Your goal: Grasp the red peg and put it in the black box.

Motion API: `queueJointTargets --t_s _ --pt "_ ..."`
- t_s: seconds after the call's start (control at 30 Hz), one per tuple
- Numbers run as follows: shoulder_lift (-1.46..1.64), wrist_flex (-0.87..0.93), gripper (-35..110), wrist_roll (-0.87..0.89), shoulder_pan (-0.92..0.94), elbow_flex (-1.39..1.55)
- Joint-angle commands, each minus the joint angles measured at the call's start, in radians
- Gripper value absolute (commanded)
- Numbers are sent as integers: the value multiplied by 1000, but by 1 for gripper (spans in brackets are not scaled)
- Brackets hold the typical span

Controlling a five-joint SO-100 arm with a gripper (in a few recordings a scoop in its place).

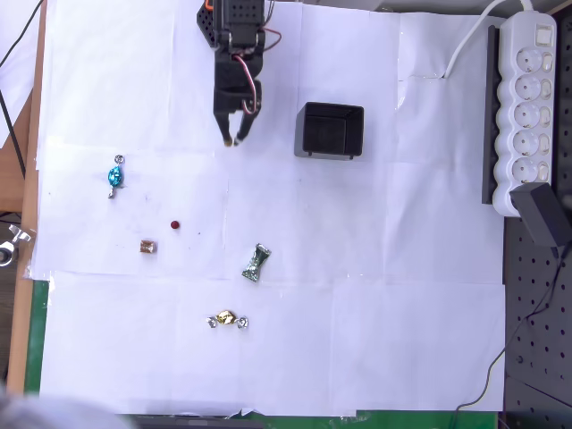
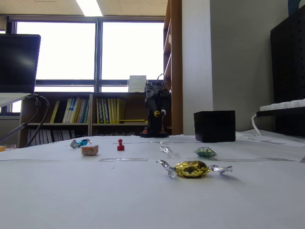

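writing: none legible | peg: on tabletop, free, between blue candy and green candy, near brown candy | box: well apart from peg, right of pincer in overhead view | pincer: tips nearly together, holding nothing | fixed view: peg stands upright; overhead: a dot

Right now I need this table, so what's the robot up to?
Nothing is held yet. The gripper hangs near the arm's base, apart from everything. The red peg stands untouched on the white paper among four wrapped candies. The black box sits beside the arm; the overhead view shows nothing inside it.
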Motion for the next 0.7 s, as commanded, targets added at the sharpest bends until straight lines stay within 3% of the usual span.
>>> queueJointTargets --t_s 0.0,0.47,0.67 --pt "176 -376 0 -25 69 135" --pt "495 -867 2 130 156 -52" --pt "666 -923 2 216 152 -71"
